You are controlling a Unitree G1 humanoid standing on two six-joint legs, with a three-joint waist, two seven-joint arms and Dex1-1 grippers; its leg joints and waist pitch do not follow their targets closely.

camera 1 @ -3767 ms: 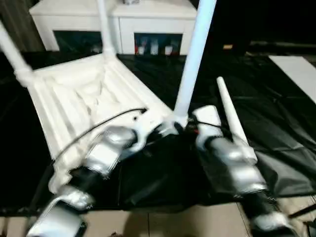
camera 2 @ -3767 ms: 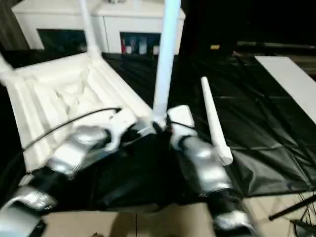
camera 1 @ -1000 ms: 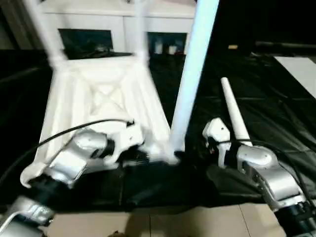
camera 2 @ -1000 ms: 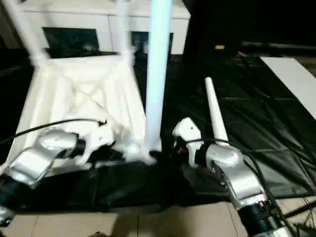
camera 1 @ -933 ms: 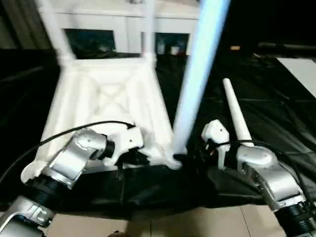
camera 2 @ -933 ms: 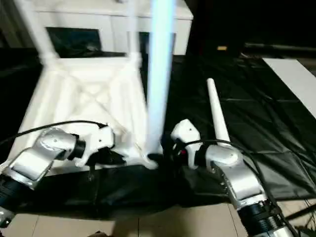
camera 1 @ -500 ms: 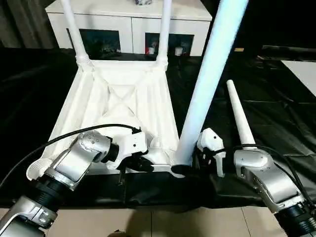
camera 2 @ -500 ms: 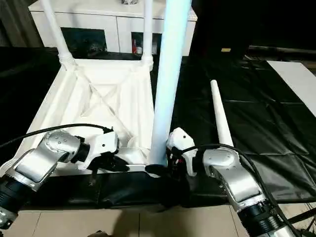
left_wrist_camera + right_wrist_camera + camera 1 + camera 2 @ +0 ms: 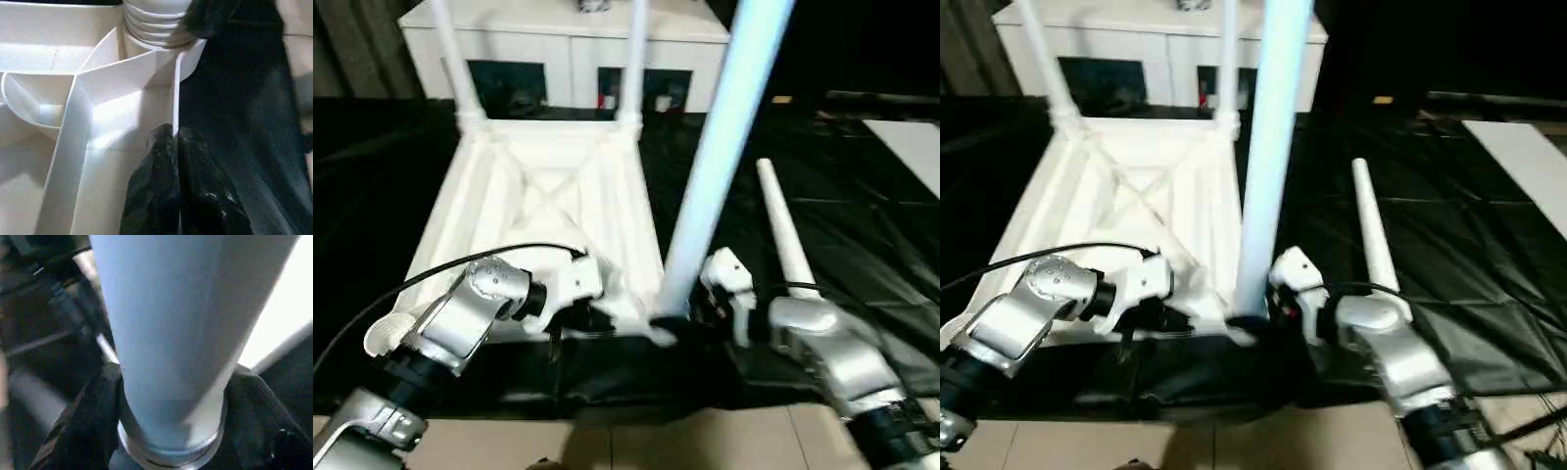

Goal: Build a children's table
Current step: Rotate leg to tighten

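Note:
The children's table top lies upside down on a black sheet, ribbed underside up. Two legs stand in its far corners. A third leg rises from the near right corner socket. A loose leg lies on the sheet to the right. My left gripper is shut on the top's near rim; in the left wrist view its fingers pinch the thin wall. My right gripper clasps the base of the near right leg, one finger on each side.
A white cabinet with glass doors stands behind the table top. The black sheet spreads out to the right, with a white panel at its far right. Tan floor lies near me. A black cable arcs over my left forearm.
My right gripper's fingers have closed in around the base of the near right leg. The left gripper keeps its hold on the rim. The camera has shifted a little.

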